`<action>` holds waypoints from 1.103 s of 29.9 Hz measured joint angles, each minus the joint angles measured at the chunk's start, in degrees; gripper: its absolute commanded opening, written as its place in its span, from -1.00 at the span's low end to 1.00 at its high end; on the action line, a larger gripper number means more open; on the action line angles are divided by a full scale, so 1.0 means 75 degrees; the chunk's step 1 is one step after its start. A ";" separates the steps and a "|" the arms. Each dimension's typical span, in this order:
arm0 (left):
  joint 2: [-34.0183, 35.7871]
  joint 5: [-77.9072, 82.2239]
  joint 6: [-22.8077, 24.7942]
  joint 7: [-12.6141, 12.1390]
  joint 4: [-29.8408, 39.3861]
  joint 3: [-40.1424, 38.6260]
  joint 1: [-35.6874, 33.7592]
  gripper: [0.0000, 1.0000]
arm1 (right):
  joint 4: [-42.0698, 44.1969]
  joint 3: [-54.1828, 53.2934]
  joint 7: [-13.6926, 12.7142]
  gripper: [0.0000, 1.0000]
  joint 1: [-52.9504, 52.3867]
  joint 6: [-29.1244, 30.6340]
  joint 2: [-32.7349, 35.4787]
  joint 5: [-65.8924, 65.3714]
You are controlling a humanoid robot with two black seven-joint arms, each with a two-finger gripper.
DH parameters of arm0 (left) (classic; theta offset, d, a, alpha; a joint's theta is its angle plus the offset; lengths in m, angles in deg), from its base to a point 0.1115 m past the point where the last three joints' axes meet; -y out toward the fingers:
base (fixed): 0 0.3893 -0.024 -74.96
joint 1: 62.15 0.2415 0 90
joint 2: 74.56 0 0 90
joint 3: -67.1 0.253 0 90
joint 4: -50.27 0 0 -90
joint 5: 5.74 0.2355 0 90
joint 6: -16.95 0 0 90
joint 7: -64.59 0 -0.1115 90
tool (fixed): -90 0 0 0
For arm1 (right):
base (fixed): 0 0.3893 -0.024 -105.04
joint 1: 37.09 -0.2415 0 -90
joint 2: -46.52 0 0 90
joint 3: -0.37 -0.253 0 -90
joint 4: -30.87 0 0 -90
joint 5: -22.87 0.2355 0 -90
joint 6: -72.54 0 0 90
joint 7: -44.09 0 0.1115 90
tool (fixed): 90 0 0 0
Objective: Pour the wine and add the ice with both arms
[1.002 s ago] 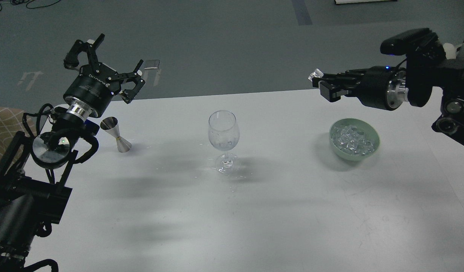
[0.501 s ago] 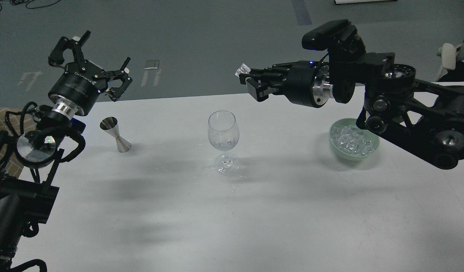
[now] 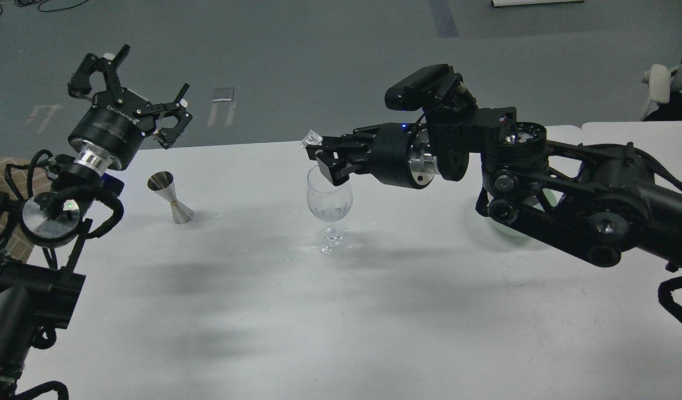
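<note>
A clear wine glass [image 3: 329,206] stands upright mid-table, with a trace of clear wine [image 3: 330,213] at the bottom of its bowl. My right gripper [image 3: 317,149] is shut on a small clear ice cube [image 3: 311,139] and holds it just above the glass's rim. My left gripper [image 3: 134,83] is open and empty, raised over the table's far left edge. A steel jigger [image 3: 171,198] stands below and to the right of it. The green bowl of ice [image 3: 502,226] is almost wholly hidden behind my right arm.
The white table [image 3: 341,311] has small droplets around the glass's foot. Its far edge runs just behind the glass. My right arm [image 3: 568,189] spans the table's right half. Grey floor lies beyond.
My right gripper has carried the ice cube leftward from over the bowl to just above the wine glass. The arm now covers the bowl. My left gripper has drawn back left and stays open.
</note>
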 measured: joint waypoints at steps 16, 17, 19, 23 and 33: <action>0.0050 0.0000 0.0012 -0.0001 -0.0003 -0.0010 0.0000 0.96 | -0.0008 0.0351 -0.0009 -0.43 -0.0018 0.0004 0.0075 0.0014; 0.0050 0.0000 0.0012 -0.0001 -0.0003 -0.0011 0.0000 0.96 | -0.0006 0.0352 -0.0009 -0.39 -0.0005 0.0004 0.0075 0.0014; 0.0050 0.0000 0.0012 -0.0001 -0.0003 -0.0011 0.0000 0.95 | 0.0008 0.0352 -0.0009 -0.24 0.0009 0.0003 0.0083 0.0014; 0.0050 0.0000 0.0012 -0.0001 -0.0008 -0.0020 0.0000 0.96 | 0.0023 0.0352 -0.0009 -0.18 0.0010 0.0002 0.0115 0.0006; 0.0050 0.0000 -0.0022 0.0060 -0.0021 -0.0023 0.0000 0.96 | 0.0038 0.0351 -0.0009 0.09 -0.0027 0.0002 0.0151 -0.0009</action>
